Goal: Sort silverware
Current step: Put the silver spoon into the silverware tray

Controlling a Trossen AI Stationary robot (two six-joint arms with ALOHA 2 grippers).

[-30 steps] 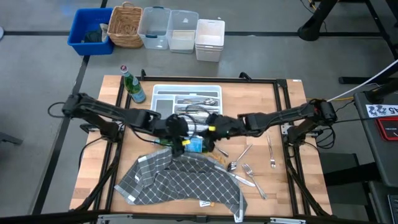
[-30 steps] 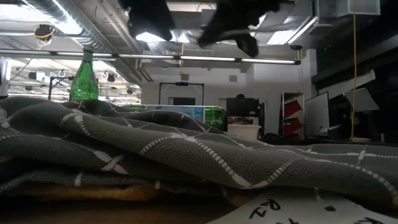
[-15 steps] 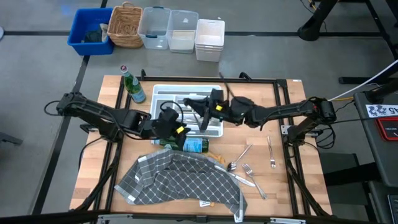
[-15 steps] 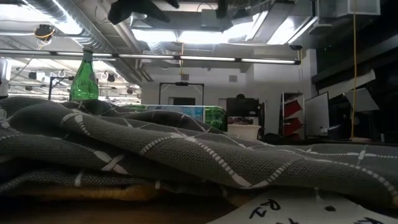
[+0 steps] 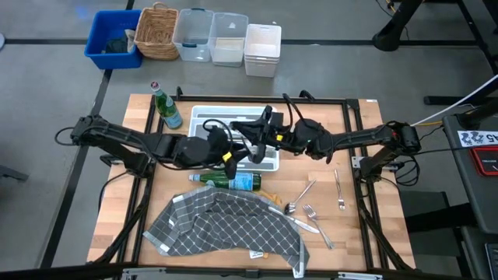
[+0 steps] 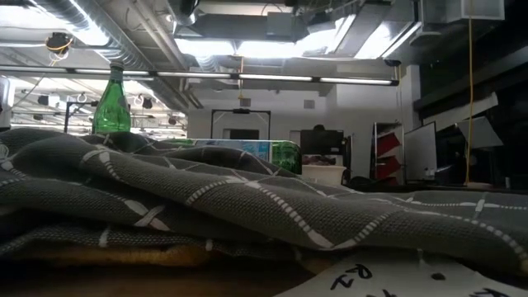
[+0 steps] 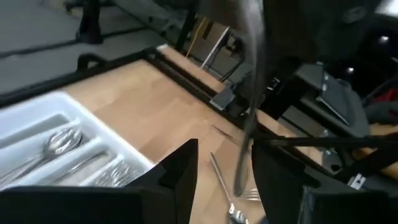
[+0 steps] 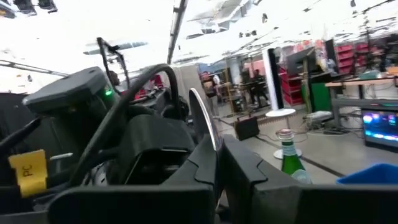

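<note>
Right claw (image 5: 267,131) over white compartmented plastic tray (image 5: 204,113), pinched shut on slim shiny silver utensil (image 8: 204,122). Left claw (image 5: 231,149) at tray's near edge, fingers (image 7: 180,163) apart, same utensil (image 7: 247,112) hanging between them. Loose silverware (image 5: 311,208) on wooden surface (image 5: 354,132) right of tray. Yellow tag reads "PC" (image 8: 28,170).

A yellow tag (image 8: 28,171) on the arm's cabling reads "PC".
</note>
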